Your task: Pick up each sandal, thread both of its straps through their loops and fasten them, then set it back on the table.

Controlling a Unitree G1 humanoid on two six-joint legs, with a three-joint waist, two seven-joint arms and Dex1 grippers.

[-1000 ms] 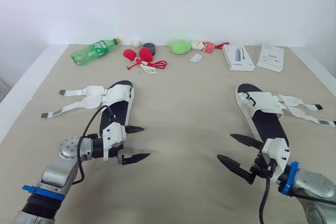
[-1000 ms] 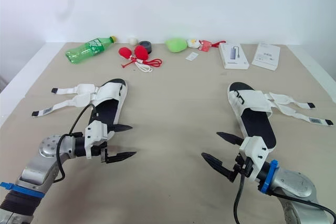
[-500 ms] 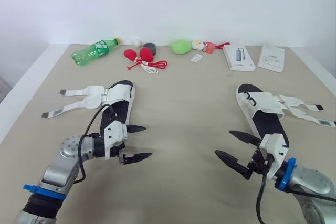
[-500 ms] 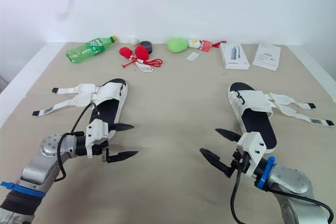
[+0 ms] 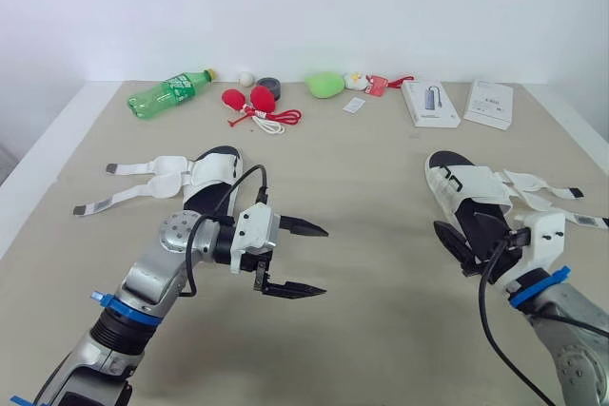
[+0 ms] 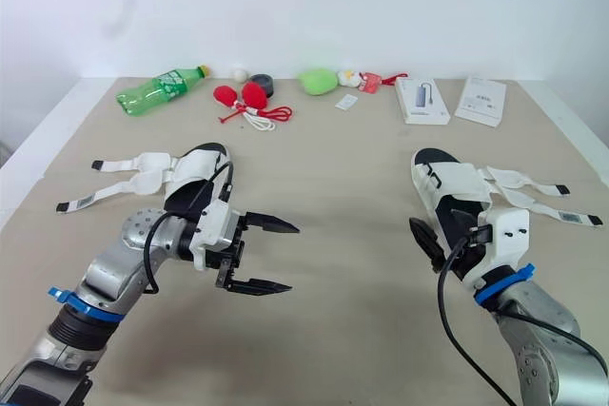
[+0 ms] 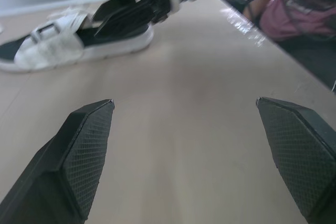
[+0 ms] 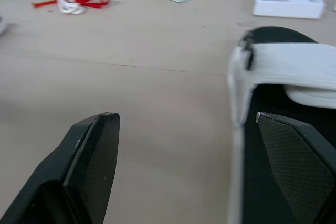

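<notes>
place: most likely a robot test lab
wall: bare white wall (image 5: pixel 304 7) right behind the bench
bench: plain beige table (image 5: pixel 362 168)
props: green bottle (image 5: pixel 169 93), tape roll (image 5: pixel 270 85), white box (image 5: pixel 430 103) and second box (image 5: pixel 490 105) lined along its far edge

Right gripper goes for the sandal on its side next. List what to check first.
1. Right gripper open: ok, jaws wide apart.
2. Black-soled sandal with white straps flat on the beige table: ok.
3. Its strap ends threaded: not ok, lying loose.
4. Gripper at the sandal's heel end: ok.
5. Contact with the sole: cannot tell.
6. Left gripper open, empty, over bare table: ok.
</notes>
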